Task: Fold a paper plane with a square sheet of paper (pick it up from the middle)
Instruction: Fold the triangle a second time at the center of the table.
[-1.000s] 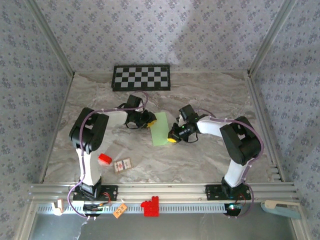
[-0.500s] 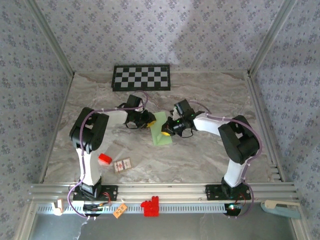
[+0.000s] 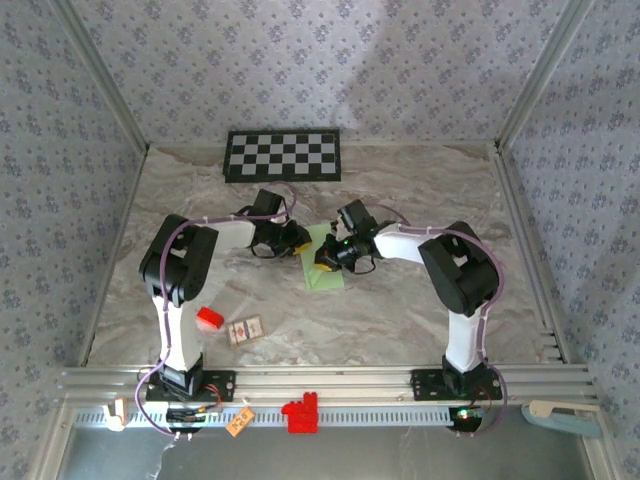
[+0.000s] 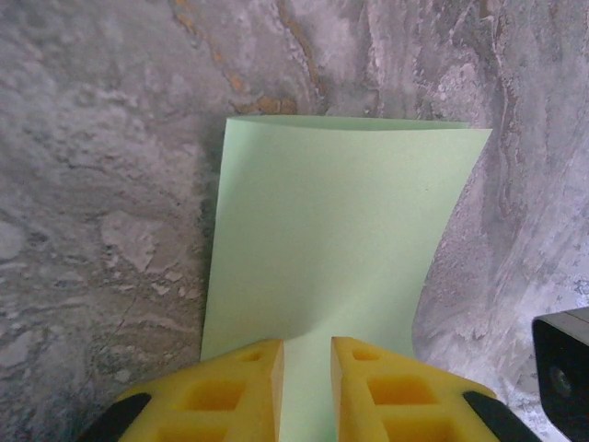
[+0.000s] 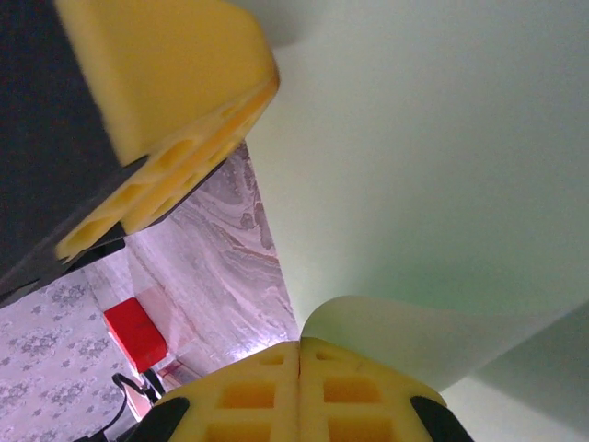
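marble table [image 4: 92, 138]; left gripper [image 4: 307, 346] barely apart over paper [image 4: 340, 230], right gripper [image 5: 299, 350] closed

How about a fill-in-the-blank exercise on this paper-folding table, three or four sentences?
The sheet of paper is pale ____.
The small block on the table is ____.
The left pincer has ____ fingers.
The panel at the far edge bears a black-and-white ____ pattern.
Missing words: green, red, yellow, checkerboard.
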Robot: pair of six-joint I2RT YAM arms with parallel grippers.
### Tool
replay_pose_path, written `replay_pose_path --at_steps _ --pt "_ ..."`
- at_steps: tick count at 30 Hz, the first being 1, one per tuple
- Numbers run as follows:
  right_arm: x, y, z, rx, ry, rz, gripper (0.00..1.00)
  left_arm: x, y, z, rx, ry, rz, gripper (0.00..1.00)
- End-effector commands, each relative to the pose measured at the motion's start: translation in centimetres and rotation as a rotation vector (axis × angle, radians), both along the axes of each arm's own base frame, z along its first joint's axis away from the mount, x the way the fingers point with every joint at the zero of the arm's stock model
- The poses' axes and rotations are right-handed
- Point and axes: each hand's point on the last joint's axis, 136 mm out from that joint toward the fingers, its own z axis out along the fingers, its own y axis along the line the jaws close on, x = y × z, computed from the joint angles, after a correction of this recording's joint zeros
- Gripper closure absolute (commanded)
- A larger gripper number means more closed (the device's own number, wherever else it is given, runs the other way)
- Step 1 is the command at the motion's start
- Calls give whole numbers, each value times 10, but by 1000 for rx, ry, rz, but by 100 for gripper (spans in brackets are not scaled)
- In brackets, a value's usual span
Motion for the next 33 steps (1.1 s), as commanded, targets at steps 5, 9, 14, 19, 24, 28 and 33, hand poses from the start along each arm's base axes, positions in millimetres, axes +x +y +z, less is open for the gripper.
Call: replay_pose_path --at_steps 5,9,14,19,24,28,33 --pt "10 6 -7 -21 -17 -16 96 -11 5 -21 45 70 -14 79" --pt "12 9 -9 -18 -19 -15 96 -12 5 -22 48 72 -15 80" --pt "12 11 -10 -17 -19 -8 96 -12 5 -22 48 73 -15 80" --pt "9 15 -11 -22 -17 13 96 -13 5 -24 50 79 -16 80" --pt "8 14 -14 -33 -12 9 96 -14 4 -24 51 80 -17 80" --pt "10 12 -16 -42 -15 -5 96 -14 4 -24 50 80 -18 80" --pt "13 9 -18 -52 -18 -27 96 -14 4 -24 52 80 -15 80"
